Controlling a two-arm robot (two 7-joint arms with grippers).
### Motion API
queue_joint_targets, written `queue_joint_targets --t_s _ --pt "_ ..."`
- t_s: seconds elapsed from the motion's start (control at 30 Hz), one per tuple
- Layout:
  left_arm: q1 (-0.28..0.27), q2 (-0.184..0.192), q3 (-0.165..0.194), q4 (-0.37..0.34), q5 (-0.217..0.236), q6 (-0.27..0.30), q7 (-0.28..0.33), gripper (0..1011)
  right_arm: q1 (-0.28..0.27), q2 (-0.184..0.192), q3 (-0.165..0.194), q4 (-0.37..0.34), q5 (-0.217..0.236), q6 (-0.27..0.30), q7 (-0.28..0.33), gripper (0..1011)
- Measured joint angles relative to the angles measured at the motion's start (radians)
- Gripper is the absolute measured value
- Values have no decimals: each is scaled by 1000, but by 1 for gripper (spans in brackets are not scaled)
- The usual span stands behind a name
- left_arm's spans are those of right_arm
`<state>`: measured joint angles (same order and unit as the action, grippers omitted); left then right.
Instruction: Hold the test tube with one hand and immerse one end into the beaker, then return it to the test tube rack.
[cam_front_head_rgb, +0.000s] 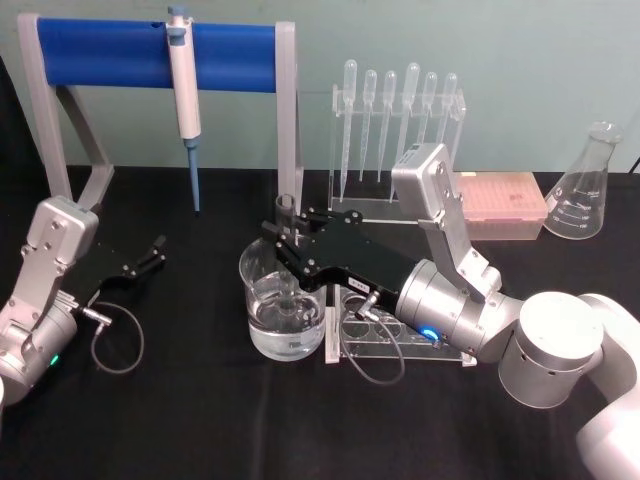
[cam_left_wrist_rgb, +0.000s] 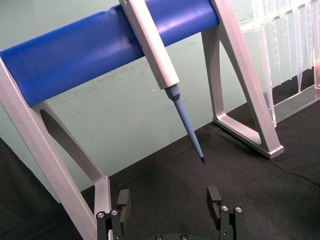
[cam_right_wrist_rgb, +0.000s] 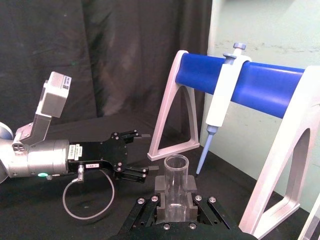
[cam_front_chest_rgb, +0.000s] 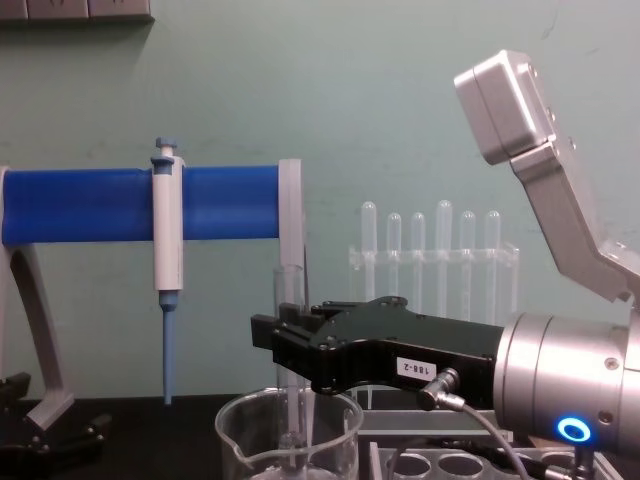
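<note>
My right gripper (cam_front_head_rgb: 281, 240) is shut on the test tube (cam_front_head_rgb: 285, 207), a clear glass tube held upright over the beaker (cam_front_head_rgb: 250, 272). The beaker holds some clear liquid. From the side, the test tube (cam_front_chest_rgb: 290, 290) passes down through the gripper (cam_front_chest_rgb: 273, 340) into the beaker (cam_front_chest_rgb: 240, 435), and its round end hangs near the liquid surface; whether it is under the liquid I cannot tell. In the right wrist view the tube's open rim (cam_right_wrist_rgb: 176, 162) rises between the fingers. My left gripper (cam_front_head_rgb: 150, 255) rests open on the table at the left, its fingers (cam_left_wrist_rgb: 215, 199) empty.
A blue-barred stand (cam_front_head_rgb: 150, 52) at the back holds a white-and-blue micropipette (cam_front_head_rgb: 184, 85). A rack of plastic pipettes (cam_front_head_rgb: 400, 115), a pink box (cam_front_head_rgb: 500, 200) and a conical flask (cam_front_head_rgb: 585, 185) stand at the back right. A clear rack with holes (cam_front_head_rgb: 375, 335) lies under my right wrist.
</note>
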<state>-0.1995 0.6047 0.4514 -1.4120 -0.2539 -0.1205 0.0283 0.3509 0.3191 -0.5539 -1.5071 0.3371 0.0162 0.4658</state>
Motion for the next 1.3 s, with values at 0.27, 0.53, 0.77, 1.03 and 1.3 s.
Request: queue_joint_targets --t_s 0.27,0.53,0.77,1.03,1.3 --pt "0 0 0 0 0 0 0 1000 0 0 0 0 0 0 0 227" --pt "0 0 0 0 0 0 0 1000 0 0 0 0 0 0 0 226" --pt "0 0 0 0 0 0 0 1000 0 0 0 0 0 0 0 226" --pt "0 0 0 0 0 0 0 1000 0 0 0 0 0 0 0 226" --pt "0 0 0 0 0 0 0 1000 0 0 0 0 0 0 0 226"
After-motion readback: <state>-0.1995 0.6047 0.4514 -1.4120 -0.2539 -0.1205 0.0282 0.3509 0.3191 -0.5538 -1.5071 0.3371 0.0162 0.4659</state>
